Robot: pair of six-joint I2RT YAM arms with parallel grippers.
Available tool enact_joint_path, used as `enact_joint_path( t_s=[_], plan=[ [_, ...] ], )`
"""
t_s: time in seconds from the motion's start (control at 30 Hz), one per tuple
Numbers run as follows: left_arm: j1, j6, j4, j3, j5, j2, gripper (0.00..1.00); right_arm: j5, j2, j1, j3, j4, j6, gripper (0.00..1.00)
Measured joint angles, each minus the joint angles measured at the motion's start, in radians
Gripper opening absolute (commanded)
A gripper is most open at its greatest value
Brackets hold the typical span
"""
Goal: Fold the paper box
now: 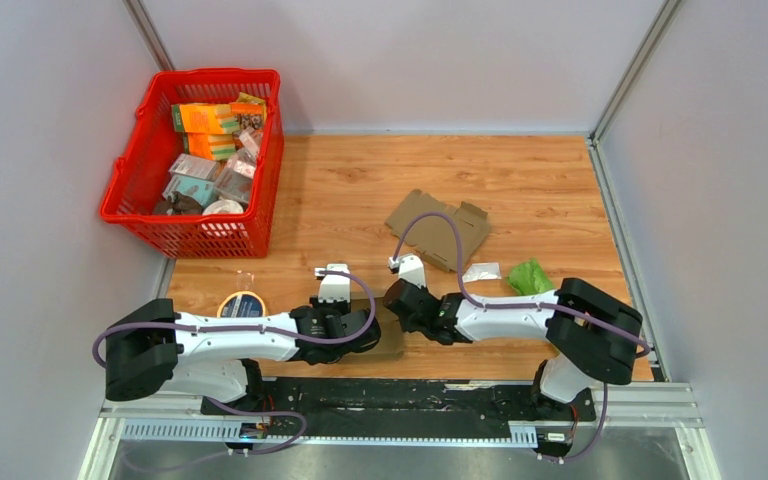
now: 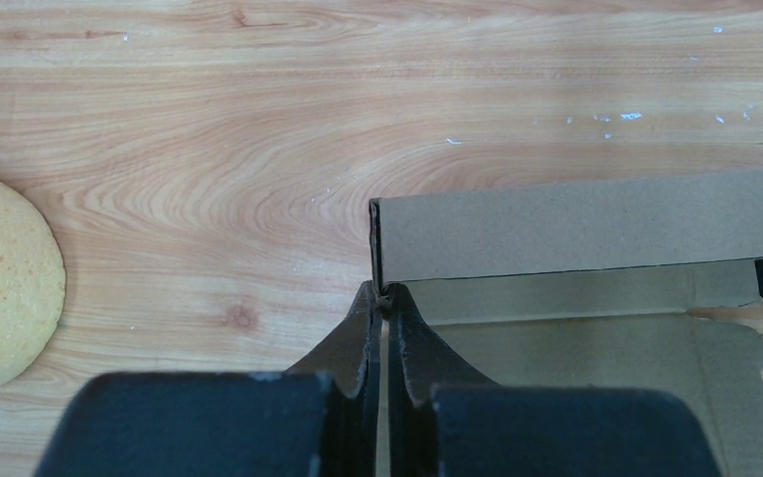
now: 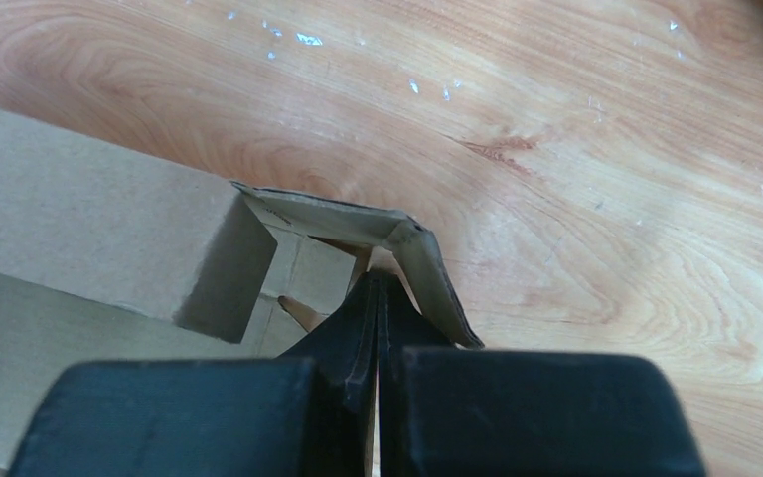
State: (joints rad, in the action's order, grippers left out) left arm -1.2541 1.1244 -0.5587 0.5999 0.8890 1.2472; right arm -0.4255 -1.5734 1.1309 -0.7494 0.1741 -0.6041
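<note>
The paper box is brown card, partly folded. In the left wrist view its far wall (image 2: 576,224) stands upright over the floor panel (image 2: 596,348). My left gripper (image 2: 384,295) is shut on the box's left corner edge. In the right wrist view a corner flap (image 3: 343,221) and a leaning side wall (image 3: 437,283) form the box's other end. My right gripper (image 3: 378,280) is shut, its tips pushed into that corner beside the side wall. From above, both grippers (image 1: 380,335) (image 1: 400,300) meet at the near middle, and only a sliver of the box (image 1: 392,343) shows.
A second flat cardboard blank (image 1: 438,228) lies on the wooden table beyond the arms. A red basket (image 1: 130,170) of packets stands at the far left. A tape roll (image 1: 241,304) (image 2: 5,278) lies left of the left gripper. A white packet (image 1: 481,271) and a green item (image 1: 530,276) lie right.
</note>
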Motion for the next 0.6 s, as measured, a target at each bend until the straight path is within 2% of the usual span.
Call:
enact_joint_path(
  t_s=[0.6],
  plan=[
    [-0.010,0.016,-0.008,0.000,0.003,0.000,0.00,0.088,0.031,0.000,0.033,-0.117,-0.028,0.00]
  ],
)
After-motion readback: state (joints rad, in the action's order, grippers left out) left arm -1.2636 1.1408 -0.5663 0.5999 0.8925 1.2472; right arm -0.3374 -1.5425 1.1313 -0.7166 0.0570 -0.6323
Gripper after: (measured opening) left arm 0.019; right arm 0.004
